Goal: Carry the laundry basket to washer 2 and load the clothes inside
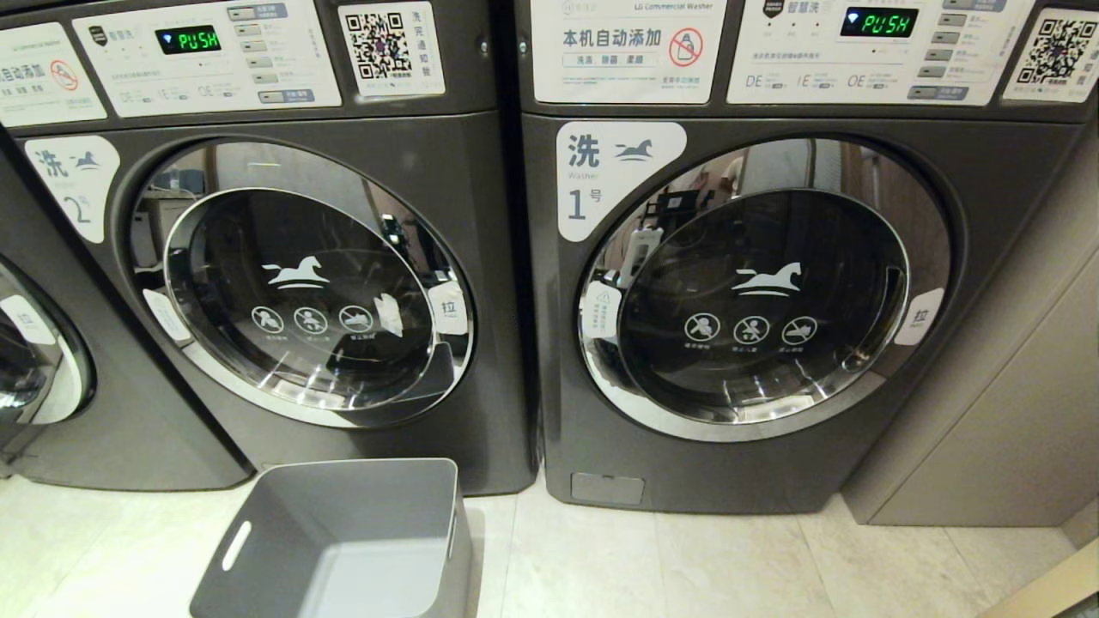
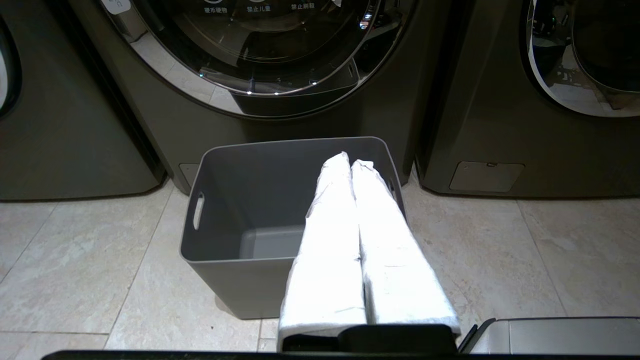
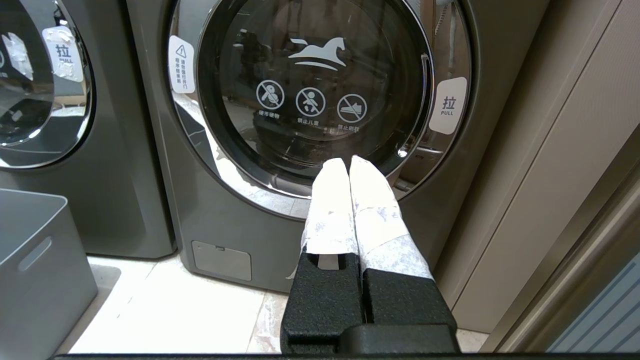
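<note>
Basket: the laundry basket [image 1: 343,536] is set on the tiled floor [image 1: 687,558], just in front of washer 2 [image 1: 283,283]; interior seen bare in the head and left wrist views, slot handle visible on its side wall.
Clothes: not seen in any view; whether they lie inside washer 2 cannot be told through the dark glass.
Washer 2: door shut, chrome rim and horse mark seen, label with numeral 2 at its upper left, display reads PUSH.
Washer 1: washer 1 [image 1: 755,292] stands right of washer 2, door shut, display also reads PUSH.
Left gripper: the left gripper [image 2: 350,160] is held over the basket's near right part, white-wrapped fingers pressed together, nothing between them.
Right gripper: the right gripper [image 3: 345,165] is pointed at washer 1's door, fingers closed against each other, nothing held.
Wall panel: a beige panel [image 1: 1013,386] stands right of washer 1.
</note>
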`<state>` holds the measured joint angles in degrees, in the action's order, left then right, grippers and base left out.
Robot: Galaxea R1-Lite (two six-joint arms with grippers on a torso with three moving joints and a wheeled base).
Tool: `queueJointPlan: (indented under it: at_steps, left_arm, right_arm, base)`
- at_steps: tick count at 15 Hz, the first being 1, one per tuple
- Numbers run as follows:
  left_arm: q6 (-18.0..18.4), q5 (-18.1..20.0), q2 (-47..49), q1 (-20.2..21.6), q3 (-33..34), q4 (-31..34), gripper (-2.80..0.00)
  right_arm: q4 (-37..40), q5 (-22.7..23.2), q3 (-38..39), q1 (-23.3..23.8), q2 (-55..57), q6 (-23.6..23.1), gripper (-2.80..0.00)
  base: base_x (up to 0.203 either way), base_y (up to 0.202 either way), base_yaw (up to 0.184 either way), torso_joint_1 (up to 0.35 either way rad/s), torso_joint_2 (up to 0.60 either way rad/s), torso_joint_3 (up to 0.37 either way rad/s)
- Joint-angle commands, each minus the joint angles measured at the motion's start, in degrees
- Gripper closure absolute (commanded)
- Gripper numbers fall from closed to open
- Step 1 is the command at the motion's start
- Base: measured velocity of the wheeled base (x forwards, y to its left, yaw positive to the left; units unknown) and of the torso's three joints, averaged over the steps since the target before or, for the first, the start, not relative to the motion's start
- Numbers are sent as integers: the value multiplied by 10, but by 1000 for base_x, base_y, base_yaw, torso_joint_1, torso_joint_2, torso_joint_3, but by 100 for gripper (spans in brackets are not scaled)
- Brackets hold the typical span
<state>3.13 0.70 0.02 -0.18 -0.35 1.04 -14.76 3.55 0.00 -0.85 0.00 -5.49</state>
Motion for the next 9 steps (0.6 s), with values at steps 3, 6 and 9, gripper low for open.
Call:
queueJointPlan:
  at_steps: [3,6,9]
  left_arm:
    - [1,0,0,0,0,0,0]
    - [1,0,0,0,-1,0,0]
    - [1,0,1,0,0,0,0]
  right_arm:
    - [-1,1,23,0,1,-1,0]
    - [-1,1,23,0,1,-1,0]
    - [-2,1,23,0,1,-1,0]
  base:
    - [0,0,0,0,0,0]
    - [0,0,0,0,0,0]
    - [41,0,0,1,2,1]
